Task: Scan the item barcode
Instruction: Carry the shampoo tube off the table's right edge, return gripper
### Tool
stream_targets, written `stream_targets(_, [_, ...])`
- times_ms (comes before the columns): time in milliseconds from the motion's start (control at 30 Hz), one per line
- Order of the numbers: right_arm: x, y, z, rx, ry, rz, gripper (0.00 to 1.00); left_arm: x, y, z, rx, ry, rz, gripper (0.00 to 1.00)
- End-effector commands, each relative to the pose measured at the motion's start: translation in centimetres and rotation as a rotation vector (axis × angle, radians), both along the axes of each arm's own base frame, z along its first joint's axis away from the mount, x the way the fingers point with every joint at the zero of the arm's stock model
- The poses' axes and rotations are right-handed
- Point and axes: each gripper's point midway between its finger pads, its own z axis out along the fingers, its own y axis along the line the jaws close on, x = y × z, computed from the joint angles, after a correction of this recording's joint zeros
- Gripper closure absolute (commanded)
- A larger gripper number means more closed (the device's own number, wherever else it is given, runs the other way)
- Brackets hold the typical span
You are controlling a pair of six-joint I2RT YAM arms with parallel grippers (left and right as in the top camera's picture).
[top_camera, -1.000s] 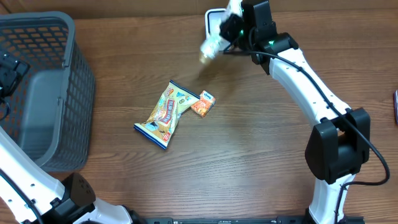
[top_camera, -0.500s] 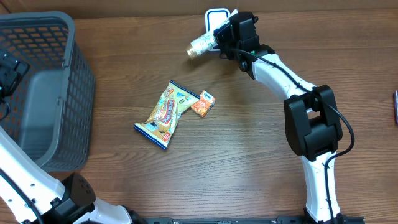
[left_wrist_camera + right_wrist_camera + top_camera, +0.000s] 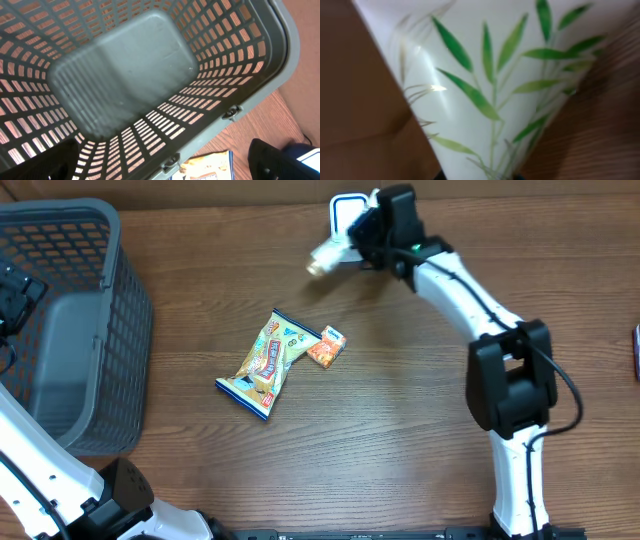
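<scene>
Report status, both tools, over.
Left tool open, over the basket. Right tool shut on leaf-print packet, held above table. Snack bag and orange packet lie clear of it.

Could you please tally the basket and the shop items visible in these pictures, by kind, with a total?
gray basket: 1
yellow snack bag: 1
small orange packet: 1
white leaf-print item: 1
white blue-trimmed box: 1
Total: 5

You'll find the grey plastic mesh basket (image 3: 60,320) at the left of the brown wooden table (image 3: 400,430). Right of it lies the yellow foil snack pouch (image 3: 265,365), with the small orange packet (image 3: 326,347) just beside its right corner.
</scene>
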Motion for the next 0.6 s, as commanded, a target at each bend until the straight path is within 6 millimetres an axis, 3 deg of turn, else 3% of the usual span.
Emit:
stream_targets(0, [1.0,-11.3,12.8,-0.139,-0.193,-0.191,0.96,0.0,0.1,0.1,0.0,-0.006,0.007,0.0])
stream_targets(33, [0.3,-14.1,13.0,-0.172,-0.157,-0.247,0.96,0.0,0.1,0.1,0.0,-0.006,0.007,0.0])
stream_targets(100, [-2.6,-22.4,12.6,-0.256,-0.029,-0.406,0.96,0.0,0.1,0.1,0.0,-0.006,0.007,0.0])
stream_targets(167, [-4.5,-26.7,11.6,-0.292,0.058,-0.484,0.96,0.0,0.1,0.1,0.0,-0.006,0.007,0.0])
stream_targets(200, [-6.8,-31.0,10.2,-0.322,0.16,-0.559,0.96,0.0,0.1,0.1,0.0,-0.006,0.007,0.0])
stream_targets(300, [-12.2,-39.0,7.5,-0.391,0.362,-0.723,0.96,0.0,0.1,0.1,0.0,-0.006,0.007,0.0])
stream_targets(333, [-15.0,-43.0,6.6,-0.425,0.439,-0.815,0.96,0.0,0.1,0.1,0.0,-0.006,0.007,0.0])
stream_targets(467, [-21.7,-50.6,5.0,-0.435,0.585,-1.0,0.96,0.0,0.1,0.1,0.0,-0.006,0.007,0.0])
stream_targets(567, [-26.0,-54.3,4.0,-0.401,0.661,-1.099,0.96,0.0,0.1,0.1,0.0,-0.006,0.007,0.0])
